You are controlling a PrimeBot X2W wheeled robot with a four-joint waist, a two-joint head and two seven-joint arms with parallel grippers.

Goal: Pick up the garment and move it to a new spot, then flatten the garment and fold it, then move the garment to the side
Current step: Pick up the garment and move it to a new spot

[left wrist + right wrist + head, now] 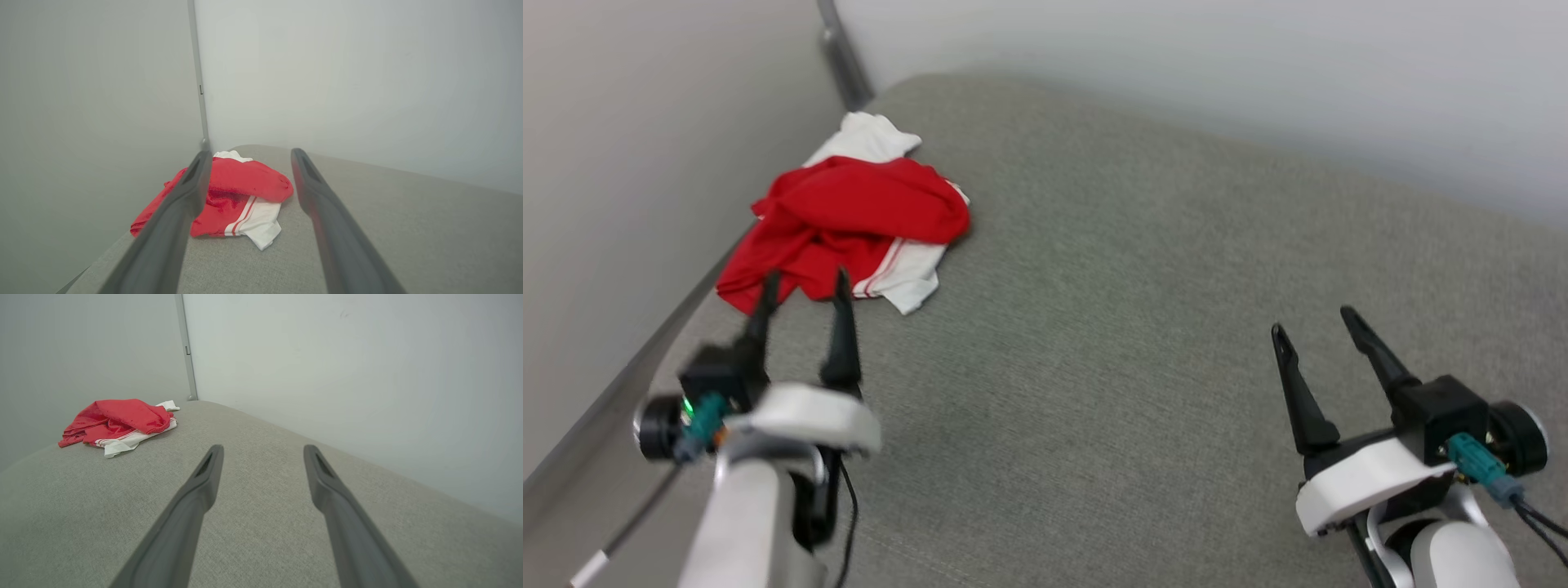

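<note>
Red-and-white garment (849,216) lay crumpled in a heap at the far-left corner of the grey padded surface (1135,286), by the wall (1176,65). L hand (806,276) was released, fingers spread, tips in the air short of the heap, nothing btwn them. R hand (1313,320) was also released, well apart from the heap.

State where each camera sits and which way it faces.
Head view: on the robot's head, looking down at the grey cushion; left tool and right tool show.
Left wrist view: behind the left tool's fingers, aimed at the T-shirt close ahead.
Right wrist view: behind the right tool's fingers, facing the wall corner, T-shirt far left.
All three share the T-shirt.
</note>
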